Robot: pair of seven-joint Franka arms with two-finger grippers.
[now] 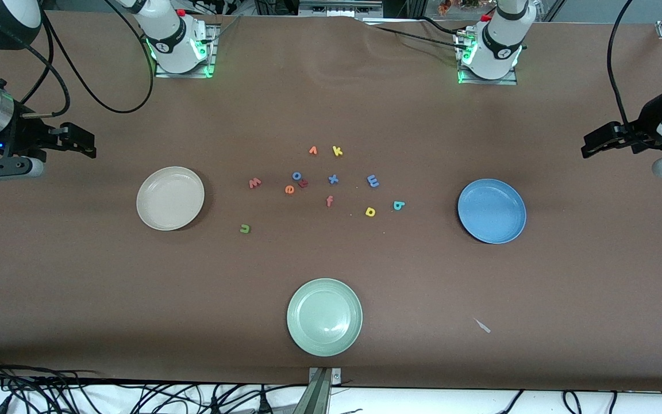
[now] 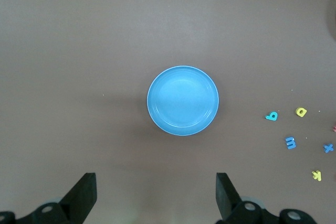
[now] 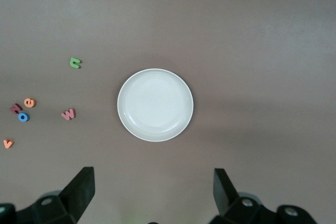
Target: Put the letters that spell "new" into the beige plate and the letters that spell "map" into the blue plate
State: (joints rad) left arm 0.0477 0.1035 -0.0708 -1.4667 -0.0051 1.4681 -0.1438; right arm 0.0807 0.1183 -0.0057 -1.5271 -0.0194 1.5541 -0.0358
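White arms, black cables, green-lit bases, black two-fingered tools.

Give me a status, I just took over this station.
Left gripper open, above table by blue plate. Right gripper open, by beige plate. Both plates bare; letters loose mid-table. Nothing in the way.
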